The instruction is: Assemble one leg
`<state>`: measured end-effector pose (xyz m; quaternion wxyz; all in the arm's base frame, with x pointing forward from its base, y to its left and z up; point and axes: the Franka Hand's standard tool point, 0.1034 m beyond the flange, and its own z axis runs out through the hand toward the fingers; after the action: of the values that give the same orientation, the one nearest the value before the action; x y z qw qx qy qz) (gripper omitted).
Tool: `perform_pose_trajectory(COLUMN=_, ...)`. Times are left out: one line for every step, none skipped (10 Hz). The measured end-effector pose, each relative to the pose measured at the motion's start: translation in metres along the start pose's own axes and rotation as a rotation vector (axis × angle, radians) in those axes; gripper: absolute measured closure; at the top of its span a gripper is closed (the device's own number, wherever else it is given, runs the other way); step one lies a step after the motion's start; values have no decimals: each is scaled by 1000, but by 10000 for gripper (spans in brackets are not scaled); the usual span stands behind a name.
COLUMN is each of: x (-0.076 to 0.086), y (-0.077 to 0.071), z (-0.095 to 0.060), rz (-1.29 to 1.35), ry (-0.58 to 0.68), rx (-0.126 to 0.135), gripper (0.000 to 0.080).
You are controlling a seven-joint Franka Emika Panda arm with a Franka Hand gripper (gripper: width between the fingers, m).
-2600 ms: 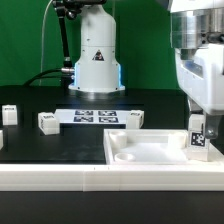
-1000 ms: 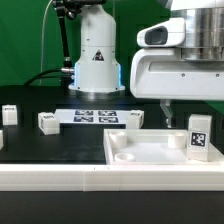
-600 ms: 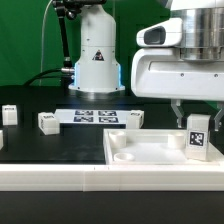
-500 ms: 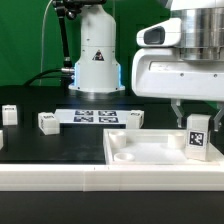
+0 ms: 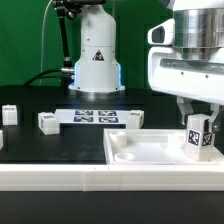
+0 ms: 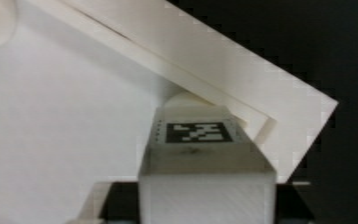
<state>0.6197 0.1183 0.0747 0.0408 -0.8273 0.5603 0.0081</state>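
Observation:
A leg [image 5: 199, 137], a small white block with a black-and-white tag, stands upright in the corner of the large white panel [image 5: 150, 150] nearest the exterior view's right. My gripper [image 5: 199, 118] is down over it, one finger on each side, shut on it. In the wrist view the leg [image 6: 202, 165] fills the gap between the dark fingers [image 6: 123, 203], with the panel [image 6: 69, 120] behind it. Three more legs lie on the black table: one [image 5: 9, 113] at the far left, one [image 5: 47, 121] beside it, one [image 5: 131, 118] by the panel's rear edge.
The marker board [image 5: 97, 116] lies flat on the table between the loose legs. The arm's white base [image 5: 95, 55] stands behind it. Another small white part [image 5: 1, 140] shows at the exterior view's left edge.
The gripper stood open a second ago. It has closed, with its fingers now round the leg. The leg stays upright on the panel.

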Motion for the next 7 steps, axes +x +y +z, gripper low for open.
perform_pose_trajectory(x=0, y=0, z=0, rz=97, ry=-5, rx=2, gripper=509)
perform_pose_trajectory(x=1, y=0, z=0, rz=190, ry=-8, rx=3, gripper=509)
perform_pose_trajectory(x=1, y=0, z=0, rz=255, ry=-9, rx=4, gripper=509)
perform_pose_trajectory(x=2, y=0, z=0, rz=398, ry=-19, rx=8, gripper=509)
perform_pose_trajectory(x=1, y=0, z=-1, rz=517, ry=-18, rx=7, gripper=509)
perform_pose_trajectory(x=1, y=0, z=0, rz=629, ry=-15, rx=7, gripper=509)
perform_pose_trajectory(x=2, y=0, z=0, rz=709, ry=-14, rx=7, gripper=508)
